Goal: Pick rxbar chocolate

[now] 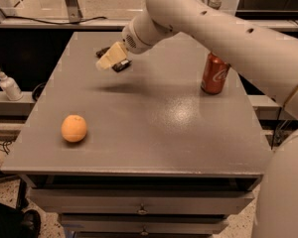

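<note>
The rxbar chocolate [120,64], a flat dark bar, lies at the far left of the grey table [154,128]. My gripper [107,59] with its pale fingers hangs right over the bar and hides its middle; only the bar's two ends show. The gripper does not touch the bar. The white arm reaches in from the upper right.
An orange fruit [74,128] sits at the front left of the table. A red soda can [214,74] stands upright at the right side. A white bottle [9,85] stands on a ledge left of the table. Drawers run below the table's front edge.
</note>
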`<action>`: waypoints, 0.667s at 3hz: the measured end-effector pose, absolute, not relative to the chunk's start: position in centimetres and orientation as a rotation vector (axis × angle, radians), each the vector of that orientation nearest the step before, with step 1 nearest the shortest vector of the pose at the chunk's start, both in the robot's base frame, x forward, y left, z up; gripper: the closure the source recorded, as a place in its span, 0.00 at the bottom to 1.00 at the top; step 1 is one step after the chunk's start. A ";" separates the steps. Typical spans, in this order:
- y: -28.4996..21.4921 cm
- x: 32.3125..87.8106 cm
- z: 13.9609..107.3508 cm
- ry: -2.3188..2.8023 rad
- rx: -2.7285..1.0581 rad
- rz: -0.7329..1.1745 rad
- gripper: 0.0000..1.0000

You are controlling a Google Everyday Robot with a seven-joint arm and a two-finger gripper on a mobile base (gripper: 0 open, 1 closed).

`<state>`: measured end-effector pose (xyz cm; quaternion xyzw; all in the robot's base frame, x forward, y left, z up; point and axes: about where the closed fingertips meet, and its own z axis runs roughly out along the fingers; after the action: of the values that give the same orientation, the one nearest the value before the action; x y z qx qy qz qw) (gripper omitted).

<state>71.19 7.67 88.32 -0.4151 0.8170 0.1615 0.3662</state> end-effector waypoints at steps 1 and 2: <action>9.3 72.5 86.3 2.100 -1.082 0.403 0.00; 10.6 73.0 84.2 2.101 -1.116 0.405 0.00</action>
<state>73.01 10.63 84.15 -0.4321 0.8134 0.1568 0.3564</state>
